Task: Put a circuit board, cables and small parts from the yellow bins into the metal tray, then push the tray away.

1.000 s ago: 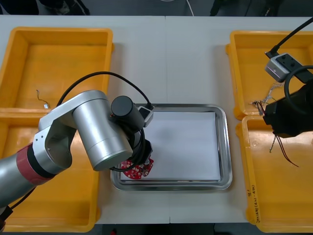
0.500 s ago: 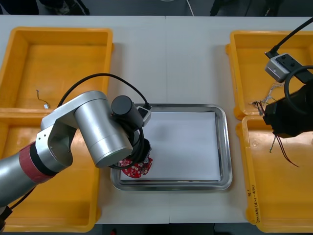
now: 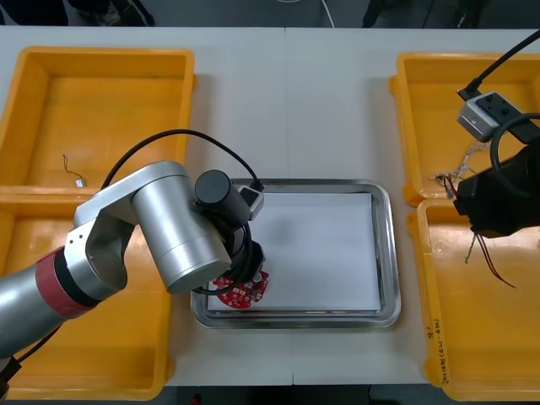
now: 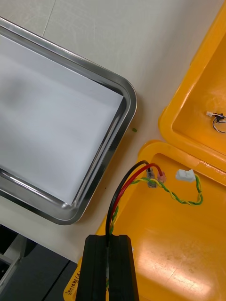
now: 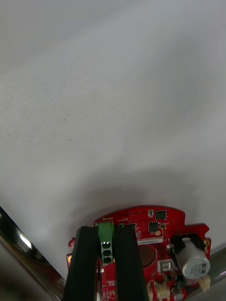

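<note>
Left tool (image 5: pixel 106 231) clamped narrow on green connector (image 5: pixel 106 243) of round red circuit board (image 5: pixel 157 226), on white liner (image 5: pixel 113 94), near-left corner of shiny metal tray (image 3: pixel 386 253), right tool (image 4: pixel 110 239) pinching cable (image 4: pixel 123 182) above yellow bin (image 4: pixel 188 244).

The metal tray (image 3: pixel 389 253) lies open across its white inside from the middle to the right rim. The left pincer (image 5: pixel 106 231), gripping the circuit board (image 3: pixel 242 293), and the left arm (image 3: pixel 169 228) block its near left corner. The right pincer (image 4: pixel 111 239), clamped on a cable (image 4: pixel 155 178), hangs over the near right yellow bin (image 3: pixel 472 337), apart from the tray.
</note>
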Motion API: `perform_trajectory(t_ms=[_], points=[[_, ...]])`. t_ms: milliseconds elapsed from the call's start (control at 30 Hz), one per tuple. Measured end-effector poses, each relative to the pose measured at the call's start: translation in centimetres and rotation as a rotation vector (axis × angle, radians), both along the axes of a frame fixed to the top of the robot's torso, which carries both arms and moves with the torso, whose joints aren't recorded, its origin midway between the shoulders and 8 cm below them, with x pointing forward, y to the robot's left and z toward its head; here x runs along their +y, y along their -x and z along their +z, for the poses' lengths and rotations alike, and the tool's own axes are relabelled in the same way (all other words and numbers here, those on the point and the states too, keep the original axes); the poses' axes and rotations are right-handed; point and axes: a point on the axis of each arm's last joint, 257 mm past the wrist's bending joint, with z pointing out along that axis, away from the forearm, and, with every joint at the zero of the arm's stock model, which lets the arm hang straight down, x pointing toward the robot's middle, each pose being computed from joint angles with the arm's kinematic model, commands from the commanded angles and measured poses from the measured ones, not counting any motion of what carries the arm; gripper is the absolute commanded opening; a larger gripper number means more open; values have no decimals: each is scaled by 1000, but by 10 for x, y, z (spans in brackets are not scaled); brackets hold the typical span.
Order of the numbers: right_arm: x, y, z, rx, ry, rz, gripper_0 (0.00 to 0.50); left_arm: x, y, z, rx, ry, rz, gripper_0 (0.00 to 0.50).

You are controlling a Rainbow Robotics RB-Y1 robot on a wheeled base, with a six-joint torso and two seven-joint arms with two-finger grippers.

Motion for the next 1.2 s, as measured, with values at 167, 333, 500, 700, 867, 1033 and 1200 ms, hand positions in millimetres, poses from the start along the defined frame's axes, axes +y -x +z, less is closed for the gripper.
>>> perform_trajectory(t_ms=[167,333,500,700,867,1033,1200], points=[[0,0,0,0,0,0,0,0,0,0,0,1,2,500],[0,0,0,0,0,1,0,0,0,0,1,2,4,500],[2,2,0,3,-2,7,0,0,0,0,1,4,8,500],[4,4,-1,7,-1,19,0,4,-1,6,6,-3,21,500],[12,8,-6,17,16,50,0,14,-2,30,22,-7,49,500],[24,12,-12,25,48,101,0,22,-8,62,14,0,75,500],[35,15,-18,33,78,150,0,30,-13,91,17,27,115,500]])
